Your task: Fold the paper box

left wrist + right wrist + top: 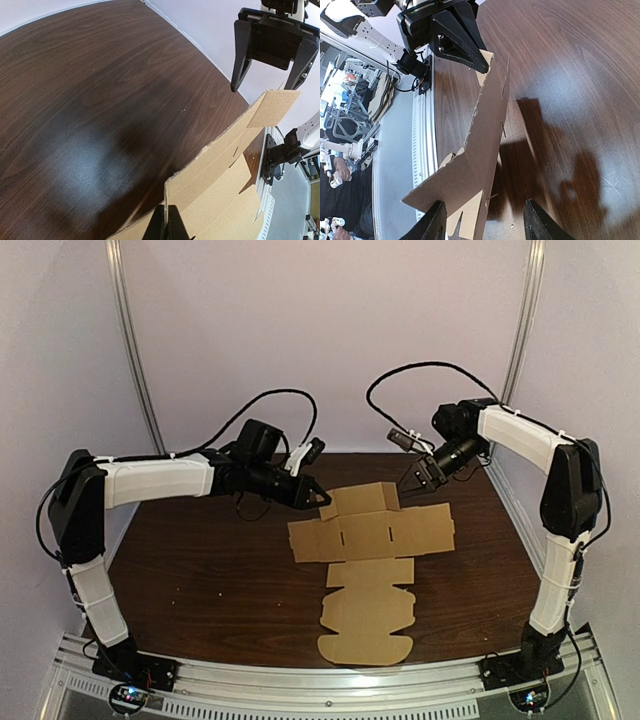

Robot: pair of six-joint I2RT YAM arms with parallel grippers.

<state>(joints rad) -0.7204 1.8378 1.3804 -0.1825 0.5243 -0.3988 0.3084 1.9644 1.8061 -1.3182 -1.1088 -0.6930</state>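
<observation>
— Brown cardboard: your box blank (365, 575) lies in the middle of the dark wood table (200, 570), its rounded tongue (365, 648) toward the arm bases and most of it flat

— Not the far panel (362, 498), though. From your left wrist camera that panel (220, 175) rises off the table at a tilt. Your left jaws are clamped on its edge, the two fingers (177, 227) pressed together with the card between them

— Your right wrist view agrees: the left jaws pinch the top corner of the panel (482, 145) at its far end. Your right jaws stand apart, one of the fingers (436, 222) just beside the near end of the card, the other well clear over bare table

— Seen from the left wrist, your right jaws hang parted just above the small end flap (272, 107). You cannot tell from any view whether they touch it

— From above, your left arm (160, 480) reaches in from the left and your right arm (520, 435) from the right, with the jaws at opposite ends of that panel
</observation>
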